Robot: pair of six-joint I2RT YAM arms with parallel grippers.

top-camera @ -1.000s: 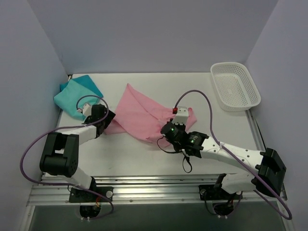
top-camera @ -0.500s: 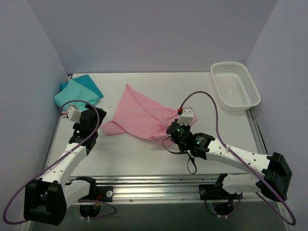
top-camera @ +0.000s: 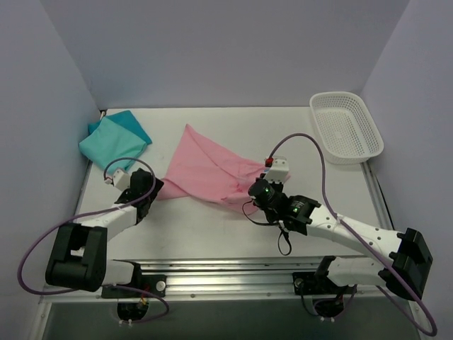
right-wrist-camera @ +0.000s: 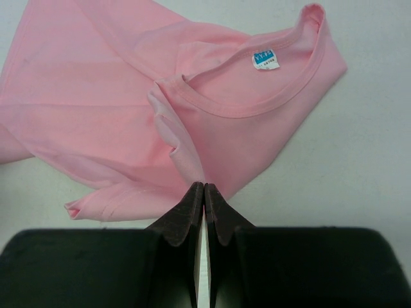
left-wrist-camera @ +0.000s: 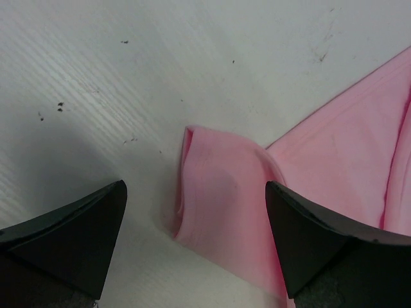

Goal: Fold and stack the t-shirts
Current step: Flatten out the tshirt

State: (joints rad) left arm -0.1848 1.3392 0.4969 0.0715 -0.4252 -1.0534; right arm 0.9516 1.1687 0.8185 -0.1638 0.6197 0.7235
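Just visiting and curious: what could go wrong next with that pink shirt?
The right end effector pinches only a thin ridge of the pink shirt, so the cloth might slip out. The left end effector is open over a doubled-over corner; closing there could catch both layers or miss.

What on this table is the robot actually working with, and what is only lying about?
Part of the job:
- pink t-shirt, a fold pinched in the shut right gripper, the open left gripper over one corner

Just lying about:
- teal t-shirt, at the far left corner
- white mesh basket, at the far right
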